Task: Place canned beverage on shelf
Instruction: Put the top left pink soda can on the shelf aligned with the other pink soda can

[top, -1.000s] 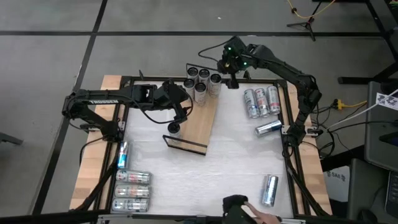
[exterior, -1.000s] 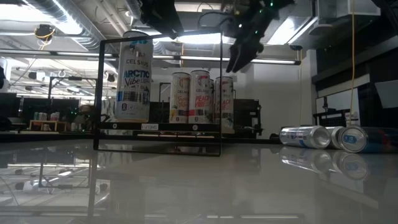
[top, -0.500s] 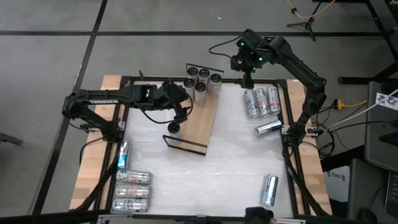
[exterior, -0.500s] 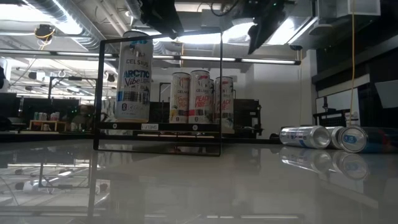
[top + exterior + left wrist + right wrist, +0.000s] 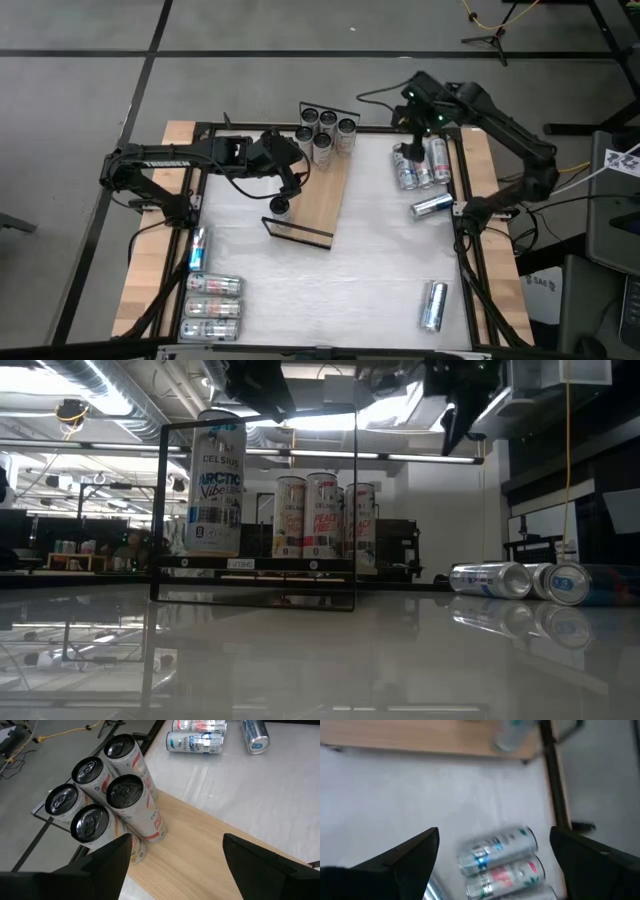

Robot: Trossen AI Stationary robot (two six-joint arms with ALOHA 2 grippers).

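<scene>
Tabletop: white table surface (image 5: 370,270) with light wooden side edges, frame centre.
Floor: grey concrete (image 5: 80,90), dark seams, upper left.
Cable: yellow cord (image 5: 490,18), upper right.
Background: ceiling light strips (image 5: 420,458), low view's top.

So the shelf (image 5: 318,195) sits slanted on the surface (image 5: 360,270), a bit left of middle. Five cans (image 5: 322,130) stand bunched at its far end, one lone can (image 5: 279,206) stands near the front end by the rail. Left pincer (image 5: 291,183) hangs over the shelf just beside that lone can. Right pincer (image 5: 411,152) is over three lying cans (image 5: 420,163) at the far right. One more can (image 5: 432,206) lies just in front of those, another (image 5: 433,305) near the front right, and four (image 5: 210,300) lie along the left front edge
</scene>
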